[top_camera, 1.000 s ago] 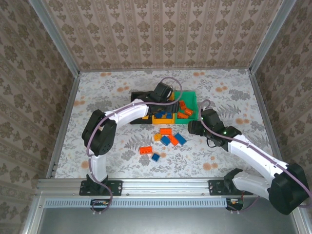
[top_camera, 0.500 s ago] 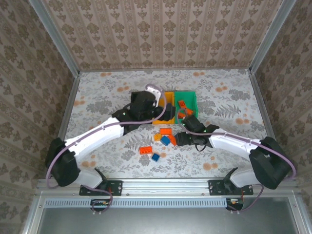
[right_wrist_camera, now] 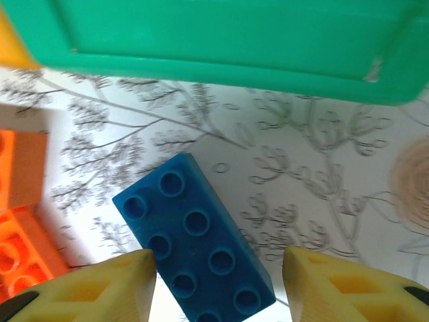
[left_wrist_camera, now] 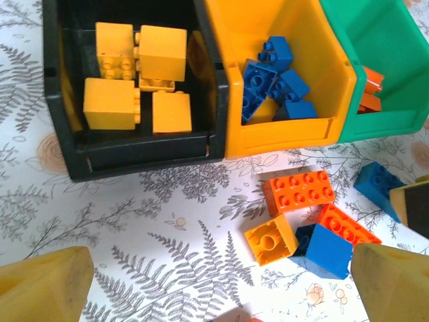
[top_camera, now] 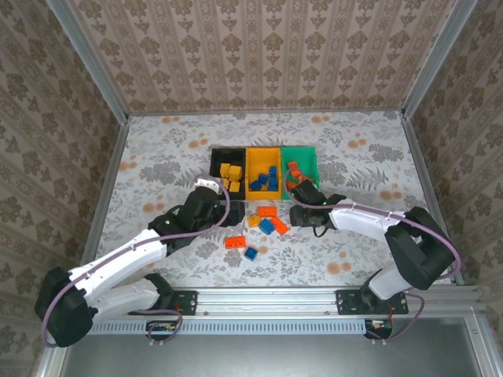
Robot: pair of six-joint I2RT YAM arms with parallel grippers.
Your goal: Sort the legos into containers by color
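Right claw (right_wrist_camera: 218, 285) spread wide, low over table (right_wrist_camera: 322, 174), pinching nothing. Blue lego (right_wrist_camera: 194, 238) flat, studs up, directly under me, near end between my fingers, skewed to them. Green bin (right_wrist_camera: 221, 40) just ahead; orange legos (right_wrist_camera: 23, 168) to left. Step, by my judgement: grasping blue lego. Next needs: twist to square up, drop, pinch long sides, carry ahead-left to yellow-orange bin (left_wrist_camera: 281, 131) where blues lie.

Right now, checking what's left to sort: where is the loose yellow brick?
In the left wrist view the yellow brick lies on the table just in front of the yellow-orange bin, next to an orange-red brick and a blue brick.
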